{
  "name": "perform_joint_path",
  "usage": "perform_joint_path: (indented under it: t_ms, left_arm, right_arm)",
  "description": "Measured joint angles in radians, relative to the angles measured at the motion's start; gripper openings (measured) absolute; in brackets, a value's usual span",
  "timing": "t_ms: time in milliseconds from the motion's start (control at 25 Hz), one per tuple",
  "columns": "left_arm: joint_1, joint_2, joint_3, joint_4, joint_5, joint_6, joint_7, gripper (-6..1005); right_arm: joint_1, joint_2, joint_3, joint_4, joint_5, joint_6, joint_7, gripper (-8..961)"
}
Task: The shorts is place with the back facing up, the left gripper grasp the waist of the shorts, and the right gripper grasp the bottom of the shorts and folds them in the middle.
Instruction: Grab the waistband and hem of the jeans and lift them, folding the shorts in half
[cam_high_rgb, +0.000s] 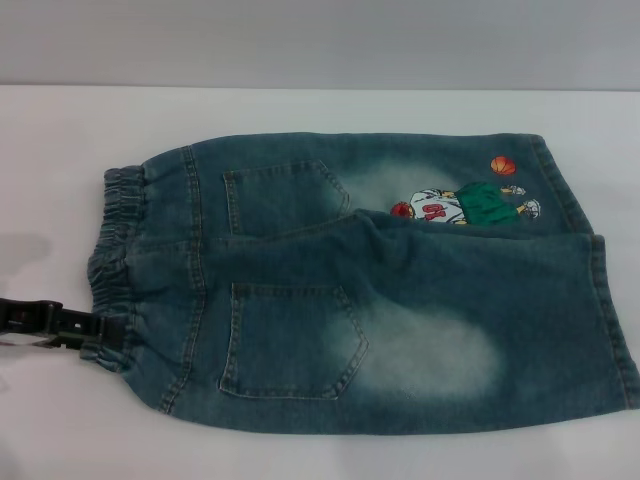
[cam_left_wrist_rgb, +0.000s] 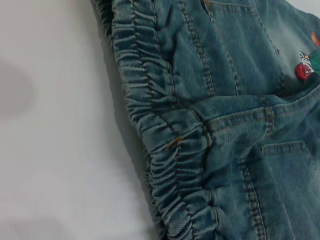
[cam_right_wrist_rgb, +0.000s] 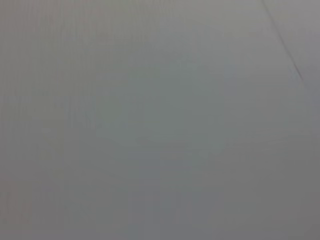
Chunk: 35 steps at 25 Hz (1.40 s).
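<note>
The shorts (cam_high_rgb: 380, 290) lie flat on the white table, back up, with two patch pockets showing. The ruffled waist of the shorts (cam_high_rgb: 115, 240) is at the left and runs down the middle of the left wrist view (cam_left_wrist_rgb: 165, 145). The bottom of the shorts (cam_high_rgb: 610, 310), two straight hems, is at the right near the cartoon print (cam_high_rgb: 465, 205). The near leg overlaps the far one a little. My left gripper (cam_high_rgb: 100, 330) comes in low from the left edge and meets the near end of the waistband. The right gripper is out of view; its wrist view shows only a blank grey surface.
The white table (cam_high_rgb: 300, 110) runs all round the shorts, with a pale wall behind its far edge. A soft shadow lies on the table left of the waistband (cam_high_rgb: 30, 250).
</note>
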<state>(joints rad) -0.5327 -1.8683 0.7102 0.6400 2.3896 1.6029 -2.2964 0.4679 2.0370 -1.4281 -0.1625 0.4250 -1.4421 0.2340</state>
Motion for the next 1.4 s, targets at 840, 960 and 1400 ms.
perform_joint_path:
  t_ms: [840, 960, 1400]
  left_arm:
    - [0.01, 0.005, -0.018, 0.011, 0.0, -0.031, -0.043, 710]
    - [0.012, 0.006, -0.019, 0.011, 0.0, -0.031, -0.046, 710]
    - [0.017, 0.007, -0.007, 0.01, 0.001, -0.053, -0.078, 710]
  right_arm:
    - [-0.002, 0.0, 0.0, -0.005, 0.0, 0.025, -0.004, 469]
    - [-0.001, 0.0, 0.0, -0.005, 0.0, 0.026, -0.005, 469]
    - [0.004, -0.004, 0.002, -0.001, 0.0, 0.026, -0.006, 470]
